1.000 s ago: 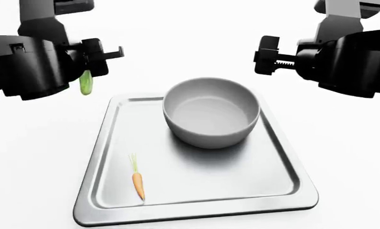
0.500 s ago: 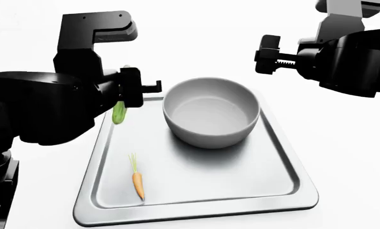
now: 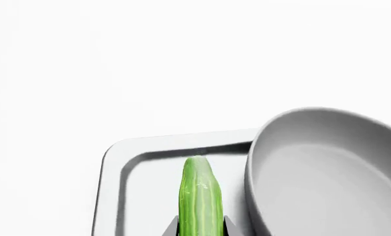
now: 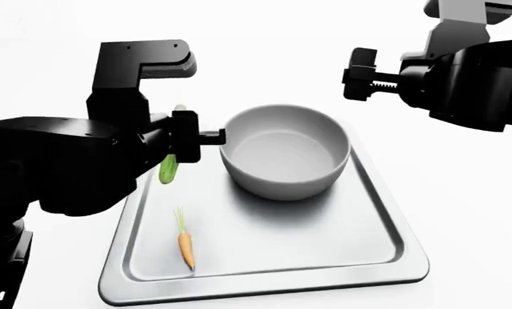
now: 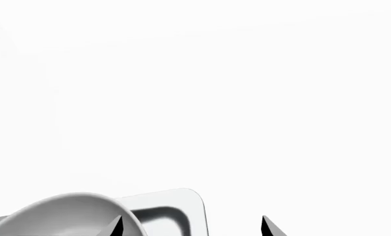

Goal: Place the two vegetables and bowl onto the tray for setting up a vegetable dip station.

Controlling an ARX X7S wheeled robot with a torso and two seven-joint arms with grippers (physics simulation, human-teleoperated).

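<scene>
Plain white worktop [image 4: 462, 212], nothing else around, flat even light.

Progress, as I read it: two of three items placed. Bowl [image 4: 284, 151] sits on the far half of the tray [image 4: 384, 257], upright, empty. Carrot [image 4: 186, 248] lies on the tray floor near the front-left corner, stem pointing away from the robot, well apart from the bowl. Only the cucumber [image 4: 168, 168] is left.

Left gripper [image 4: 181, 143] is clamped on the cucumber, which hangs lengthwise between the jaws with its lower tip showing below and a pale tip just above. Left wrist view puts it over the tray's left strip, just beside the bowl wall, clear of the rim. Not touching the tray as far as I can tell. Looks like it needs lowering and release, likely in the gap between bowl and left rim.

Right gripper [image 4: 359, 74] is parked above and to the right of the bowl, jaws apart, holding nothing.

Cucumber: slim, straight, bright green with faint lighter streaks, rounded end, much shorter than the tray. Rigid and round, so it may roll once dropped; the raised rim should catch it.
</scene>
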